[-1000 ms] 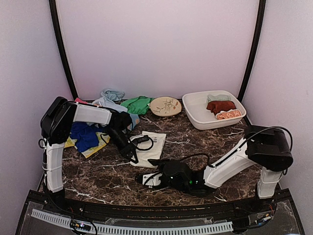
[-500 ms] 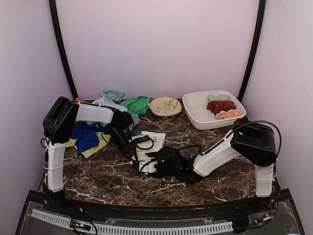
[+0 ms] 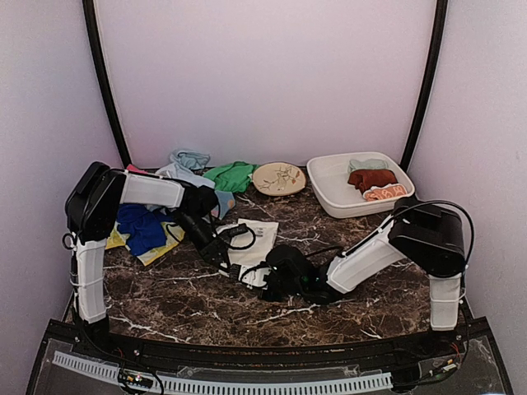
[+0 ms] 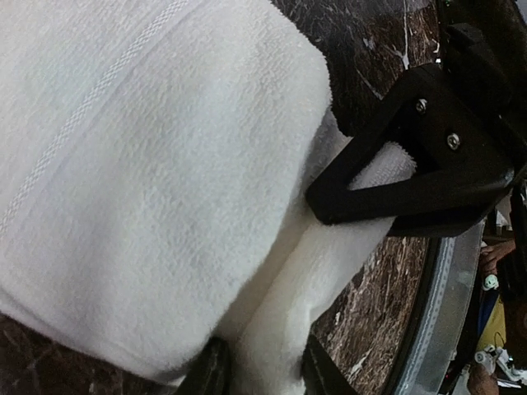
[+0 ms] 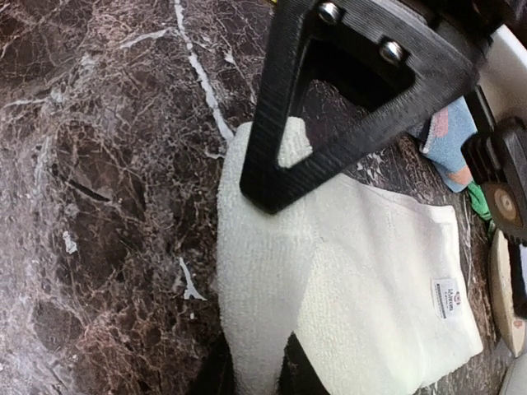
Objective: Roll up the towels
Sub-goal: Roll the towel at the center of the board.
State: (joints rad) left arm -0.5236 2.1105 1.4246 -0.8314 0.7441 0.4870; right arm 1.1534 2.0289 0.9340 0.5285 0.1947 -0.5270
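A white towel (image 3: 257,237) lies partly folded on the dark marble table, with its near corner bunched up. In the top view my left gripper (image 3: 234,265) reaches that corner from the left. Its fingers stand a little apart, with a fold of the towel (image 4: 165,164) lying between them (image 4: 263,374). My right gripper (image 3: 263,276) comes in from the right, close against the left one. It is shut on the narrow near strip of the towel (image 5: 370,280), pinched between its fingers (image 5: 257,372). Each wrist view shows the other gripper's black finger just beyond.
Loose towels are heaped at the back left: blue (image 3: 140,226), yellow (image 3: 169,240), green (image 3: 232,174) and light blue (image 3: 188,160). A round patterned plate (image 3: 278,178) sits at the back. The white tub (image 3: 329,196) at the back right holds a dark red towel (image 3: 370,177) and an orange patterned one.
My right arm came down to the towel's near corner and its jaws closed on the cloth. The left gripper's fingers, shut before, have parted a little.
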